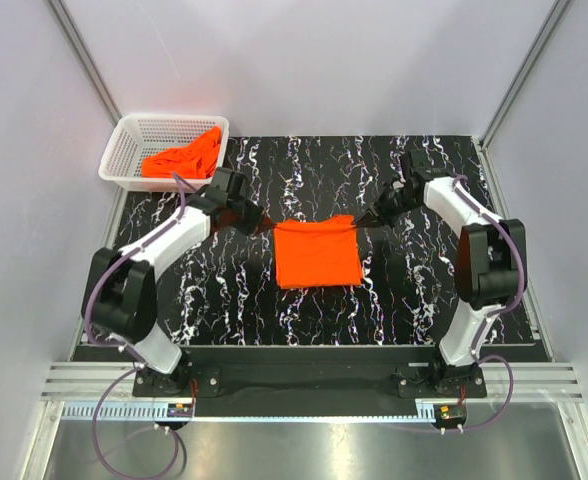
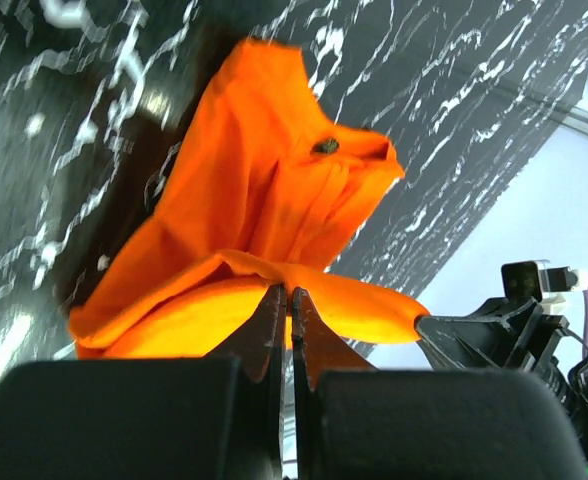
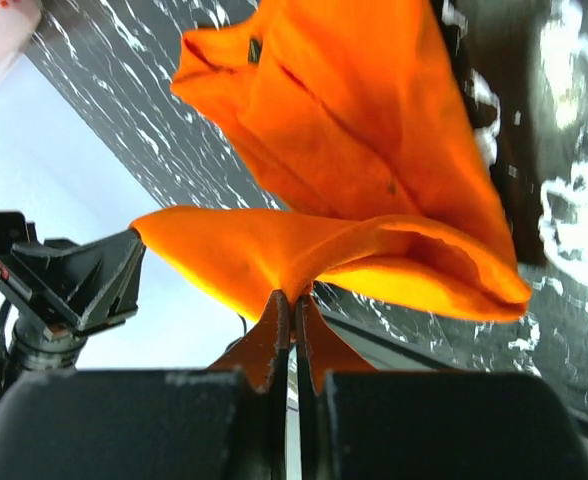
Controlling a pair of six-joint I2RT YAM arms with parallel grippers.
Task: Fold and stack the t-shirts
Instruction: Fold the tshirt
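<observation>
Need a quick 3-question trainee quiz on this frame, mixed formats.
1. True or false: the left gripper and the right gripper are each shut on the bright orange cloth t-shirt spread on the black marbled table.
2. Multiple choice: the white plastic mesh basket sits at the table's A) far-left corner, B) far-right corner, C) near edge.
3. Fill in: the basket holds a second crumpled t-shirt, coloured ____.
Key: 1 true; 2 A; 3 orange.
</observation>
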